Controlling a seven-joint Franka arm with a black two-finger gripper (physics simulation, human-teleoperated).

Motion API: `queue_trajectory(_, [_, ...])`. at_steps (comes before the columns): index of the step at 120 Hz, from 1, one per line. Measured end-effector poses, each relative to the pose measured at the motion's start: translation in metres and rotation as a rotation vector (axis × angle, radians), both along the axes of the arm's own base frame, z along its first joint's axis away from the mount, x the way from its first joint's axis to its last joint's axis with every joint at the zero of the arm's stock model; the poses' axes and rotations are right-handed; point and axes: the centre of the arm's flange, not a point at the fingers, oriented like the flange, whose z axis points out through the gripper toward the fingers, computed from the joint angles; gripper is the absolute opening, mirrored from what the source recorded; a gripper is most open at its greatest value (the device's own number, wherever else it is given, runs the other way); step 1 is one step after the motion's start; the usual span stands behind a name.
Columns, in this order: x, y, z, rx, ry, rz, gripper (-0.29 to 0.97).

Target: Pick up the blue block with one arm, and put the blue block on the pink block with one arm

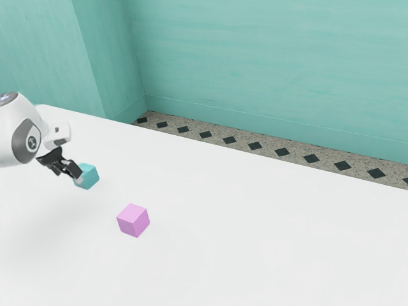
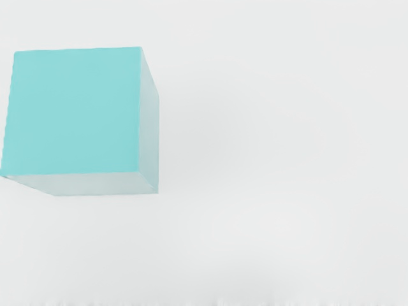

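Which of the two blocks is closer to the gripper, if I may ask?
The blue block, right beside the gripper; the pink block lies apart.

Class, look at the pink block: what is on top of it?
Nothing: the pink block has a bare top face. The blue block is apart from it, by the gripper. The pink block's underside, on the table, is hidden.
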Motion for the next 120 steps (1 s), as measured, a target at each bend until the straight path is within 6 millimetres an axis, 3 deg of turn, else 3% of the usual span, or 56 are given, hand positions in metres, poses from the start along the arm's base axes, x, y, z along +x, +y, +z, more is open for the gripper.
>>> queue_trajectory(29, [0.029, 0.023, -0.017, -0.009, -0.066, -0.033, 0.67])
queue_trajectory(63, [0.030, 0.051, -0.044, -0.008, -0.087, -0.026, 0.67])
queue_trajectory(91, [0.059, 0.052, -0.053, -0.015, -0.128, -0.063, 0.67])
queue_trajectory(120, [0.068, 0.053, -0.059, -0.014, -0.140, -0.085, 0.66])
